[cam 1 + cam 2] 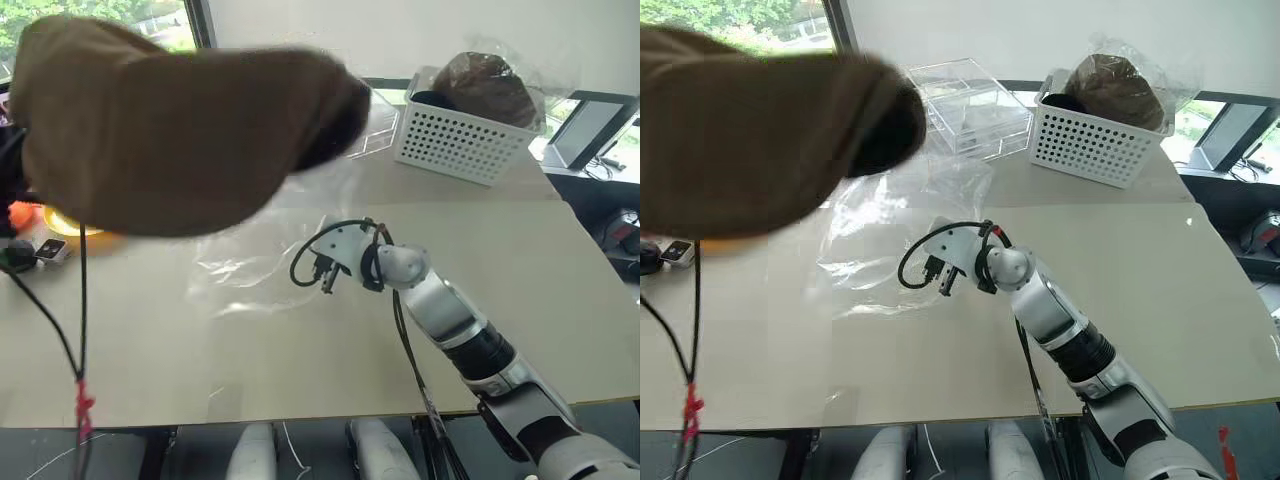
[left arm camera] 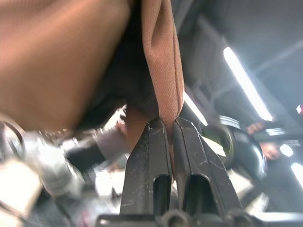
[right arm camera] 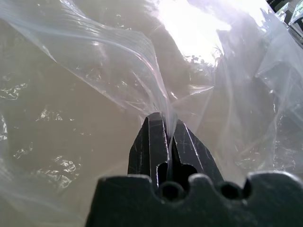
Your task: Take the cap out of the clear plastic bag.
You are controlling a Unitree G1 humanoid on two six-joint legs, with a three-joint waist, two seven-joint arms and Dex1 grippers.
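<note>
Left tool (image 2: 169, 137) pinches the floppy brown cap (image 1: 170, 130); right tool (image 3: 166, 130) pinches the crinkled clear plastic bag (image 3: 94, 94).

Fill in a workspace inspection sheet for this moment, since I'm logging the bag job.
Surface: pale table, bare near the front edge.
Job's things: cap lifted clear; clear plastic bag flat on the table.
Clutter: clear box, white perforated basket holding a bagged dark cap.
Grippers: left gripper shut on the cap; right gripper shut on the bag.
Cables: black cable at the table's left.
Surroundings: window.
</note>
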